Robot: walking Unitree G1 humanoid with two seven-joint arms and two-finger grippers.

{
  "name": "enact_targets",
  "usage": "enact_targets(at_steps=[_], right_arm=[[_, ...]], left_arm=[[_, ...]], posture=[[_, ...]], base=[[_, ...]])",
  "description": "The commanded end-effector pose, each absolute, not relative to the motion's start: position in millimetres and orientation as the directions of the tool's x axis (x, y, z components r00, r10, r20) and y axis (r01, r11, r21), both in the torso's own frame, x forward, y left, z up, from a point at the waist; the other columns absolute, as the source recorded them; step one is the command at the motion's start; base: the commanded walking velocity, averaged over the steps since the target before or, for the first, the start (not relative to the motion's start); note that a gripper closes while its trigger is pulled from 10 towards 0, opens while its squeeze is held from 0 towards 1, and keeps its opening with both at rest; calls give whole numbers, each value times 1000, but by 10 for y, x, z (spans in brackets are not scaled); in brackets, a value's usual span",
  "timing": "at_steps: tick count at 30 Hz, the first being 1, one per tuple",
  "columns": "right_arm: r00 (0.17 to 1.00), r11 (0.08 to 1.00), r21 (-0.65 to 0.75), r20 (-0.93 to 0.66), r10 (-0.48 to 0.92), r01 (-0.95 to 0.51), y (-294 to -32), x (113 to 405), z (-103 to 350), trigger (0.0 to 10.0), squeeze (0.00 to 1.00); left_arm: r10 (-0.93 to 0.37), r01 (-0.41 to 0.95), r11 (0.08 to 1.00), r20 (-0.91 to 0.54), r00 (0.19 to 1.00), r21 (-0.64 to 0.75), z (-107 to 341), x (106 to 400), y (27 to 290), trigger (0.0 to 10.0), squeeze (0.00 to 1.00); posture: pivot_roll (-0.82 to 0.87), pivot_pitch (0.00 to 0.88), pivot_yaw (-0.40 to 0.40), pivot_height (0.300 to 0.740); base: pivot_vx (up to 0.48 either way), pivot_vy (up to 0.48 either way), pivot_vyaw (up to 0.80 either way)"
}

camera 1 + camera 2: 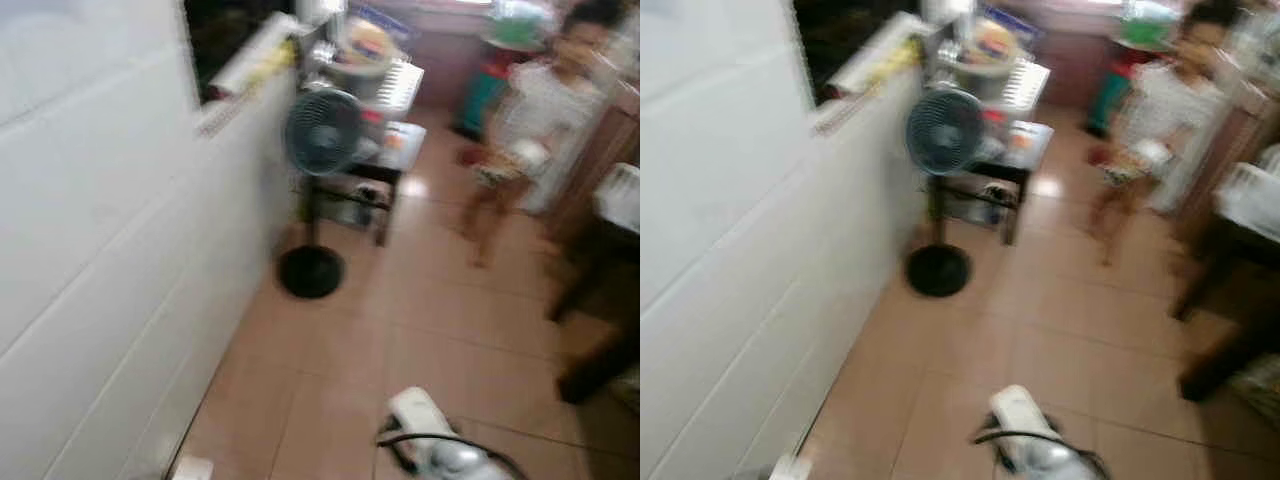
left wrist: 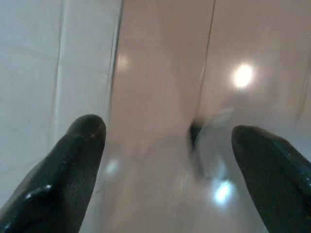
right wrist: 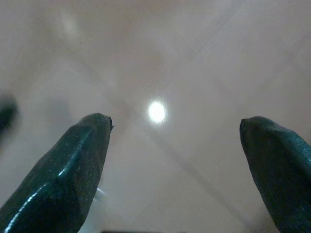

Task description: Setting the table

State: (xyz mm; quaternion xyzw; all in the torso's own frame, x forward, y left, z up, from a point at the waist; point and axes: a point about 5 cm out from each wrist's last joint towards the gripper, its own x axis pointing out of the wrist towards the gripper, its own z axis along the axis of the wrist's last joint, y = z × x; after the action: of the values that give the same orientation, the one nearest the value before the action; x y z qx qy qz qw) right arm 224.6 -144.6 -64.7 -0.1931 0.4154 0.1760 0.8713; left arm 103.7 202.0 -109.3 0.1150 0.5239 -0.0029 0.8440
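We face a blurred tiled floor beside a white wall, a standing fan ahead and a person beyond; our left gripper and right gripper hang spread and empty over the tiles, and a dark table stands at our right

No readable text, labels, brands or numbers anywhere; too blurred to make out print on the cluttered cart or the standing fan.
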Motion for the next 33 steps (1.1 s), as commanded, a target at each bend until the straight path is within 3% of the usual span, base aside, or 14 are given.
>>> enact_targets(at_steps=[1, 9, 22, 25, 28, 33], right_arm=[[553, 863, -208, -828, 96, -461, -1649, 2102, -727, 10000, 0], [548, 851, -214, -830, 100, -480, -1656, 2084, -735, 10000, 0], [547, 855, -210, -831, 100, -474, -1669, 2071, -741, 10000, 0], [548, 891, -174, -831, 96, -419, -1674, 2075, -740, 10000, 0], [548, 960, -73, -831, 92, -272, -1687, 2093, -732, 10000, 0], [539, 971, -21, -834, 114, -238, -1657, 2095, -734, 10000, 0]], left_arm=[[82, 136, 975, -858, 506, 174, -1045, 1245, 1915, 10000, 0], [82, 138, 975, -859, 505, 174, -1045, 1246, 1917, 10000, 0], [87, 137, 974, -860, 503, 178, -1045, 1247, 1923, 10000, 0], [89, 135, 975, -860, 502, 179, -1045, 1245, 1926, 10000, 0], [103, 103, 979, -859, 501, 177, -1048, 1236, 1929, 10000, 0], [123, 36, 986, -851, 510, 164, -1047, 1225, 1933, 10000, 0]], posture=[[-56, 0, 6, 740], [-57, 0, 7, 740], [-56, 0, 11, 740], [-56, 0, 11, 740], [-56, 0, 11, 740], [-56, 0, 11, 740]], base=[[368, 0, 0], [365, 0, 0], [337, 305, 0], [329, 321, 0], [313, 320, 0], [164, 174, 0]])
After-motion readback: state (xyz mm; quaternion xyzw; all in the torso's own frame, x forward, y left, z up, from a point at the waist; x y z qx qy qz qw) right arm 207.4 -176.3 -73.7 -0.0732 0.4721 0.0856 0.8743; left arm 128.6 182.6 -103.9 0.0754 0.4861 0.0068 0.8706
